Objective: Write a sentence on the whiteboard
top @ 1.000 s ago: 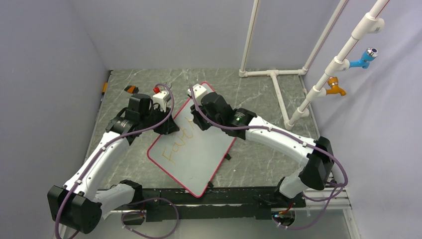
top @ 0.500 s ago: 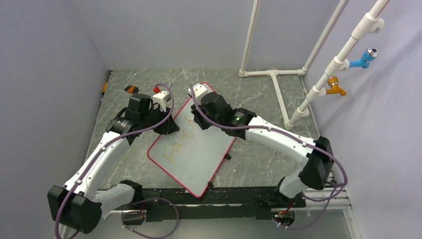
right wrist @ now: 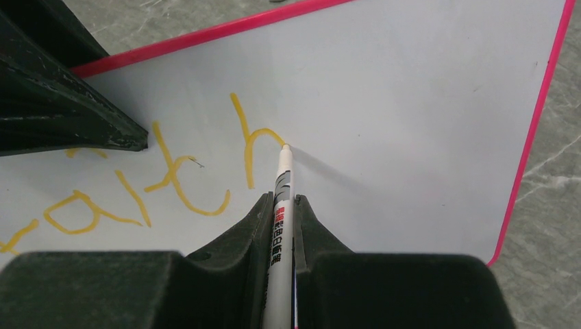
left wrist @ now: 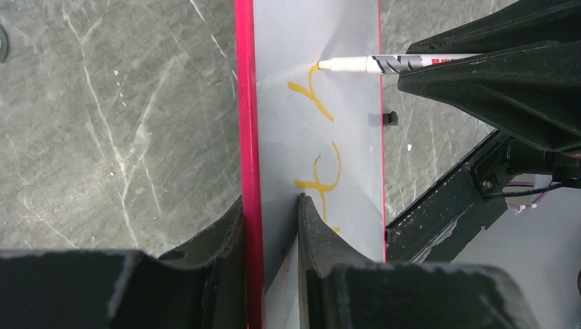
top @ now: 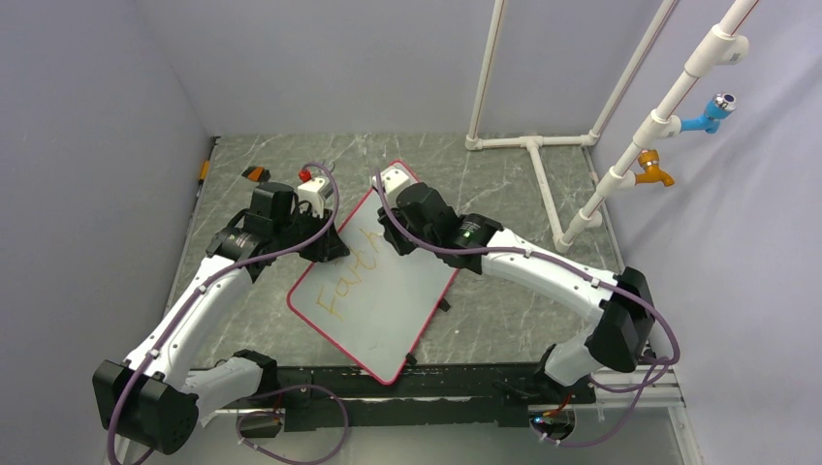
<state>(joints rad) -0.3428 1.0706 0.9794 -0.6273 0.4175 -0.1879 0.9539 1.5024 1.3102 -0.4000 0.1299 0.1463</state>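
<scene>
Top external view: the whiteboard [top: 397,310] is propped up above the gray marbled table [top: 504,320], just past the arm bases. Its long side is turned slantwise, from near left to far right. It is white, with a thin red rim and round corners. The sentence [top: 349,276] is written in yellow-orange along the long side, and only "Faith" can be read. The rim on the left long edge is pinched by the left gripper [left wrist: 270,200], with one finger on the white face and one outside the rim. A white marker pen [right wrist: 283,171] is clamped in the right gripper [right wrist: 281,199]. Its tip is pressed on the hump of the "h". Farther back, white pipes [top: 533,143] are set on the table.
</scene>
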